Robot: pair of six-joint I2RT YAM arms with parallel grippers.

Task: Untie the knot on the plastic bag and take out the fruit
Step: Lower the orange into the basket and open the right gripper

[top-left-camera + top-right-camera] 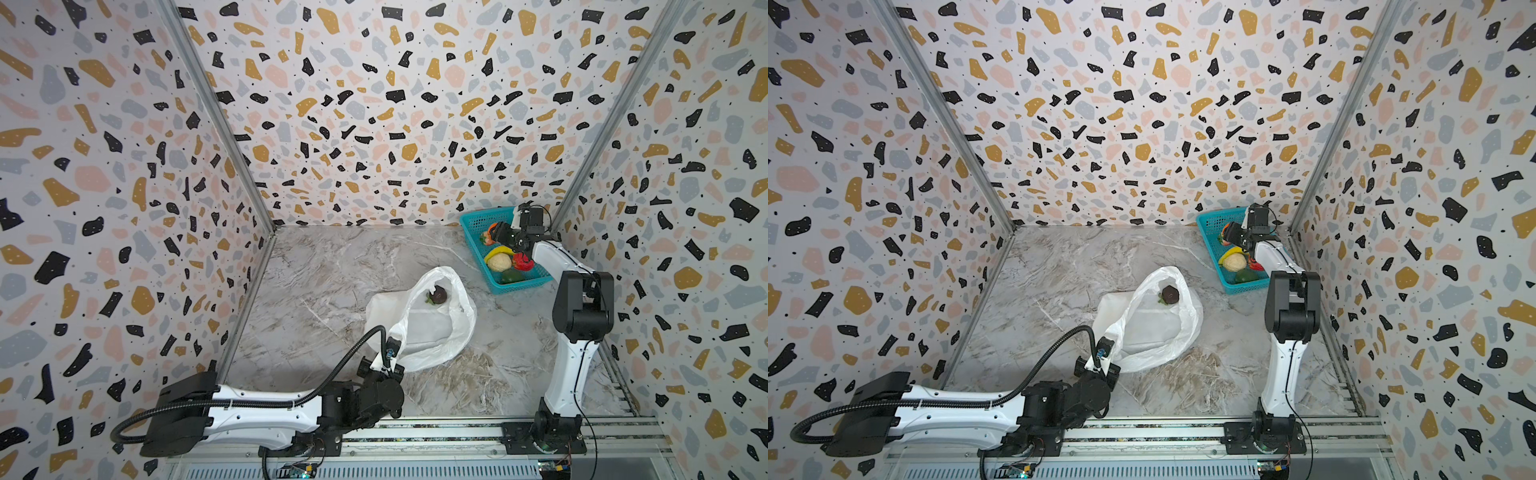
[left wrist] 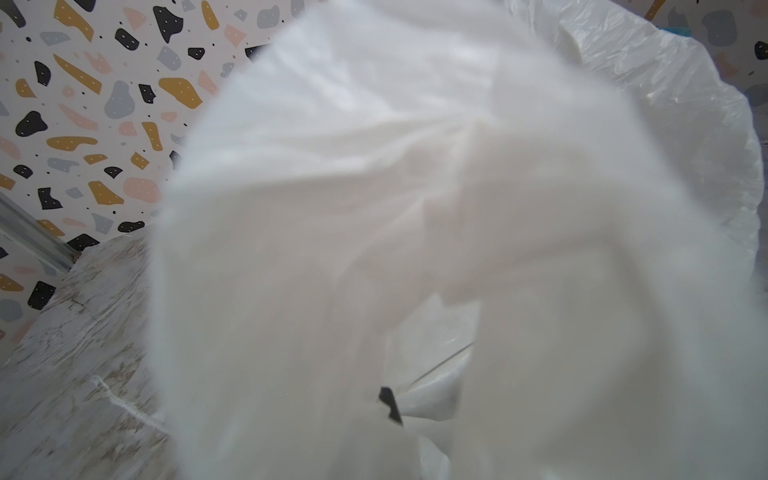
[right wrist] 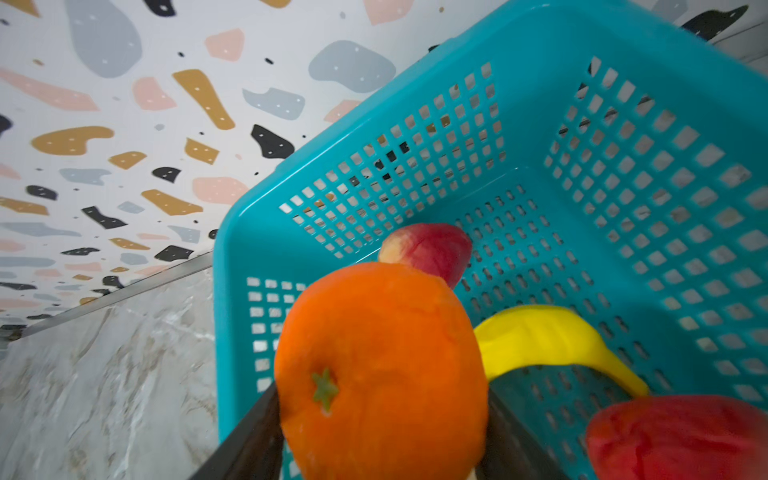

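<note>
At the worktop's (image 1: 332,266) centre lies the bag (image 1: 432,328), mouth open, with a dark fruit (image 1: 437,296) inside at its far end. The left claw (image 1: 393,347) is closed on the bag's near-left rim and holds the plastic raised there; the film fills the left wrist view. In the far right corner stands the basket (image 1: 478,220), holding a banana (image 1: 498,251), a beige fruit (image 1: 500,262), a red fruit (image 1: 522,262), a green fruit (image 1: 512,276) and a pink fruit (image 3: 428,253). Above it the right claw (image 3: 380,415) grips an orange (image 3: 380,365).
</note>
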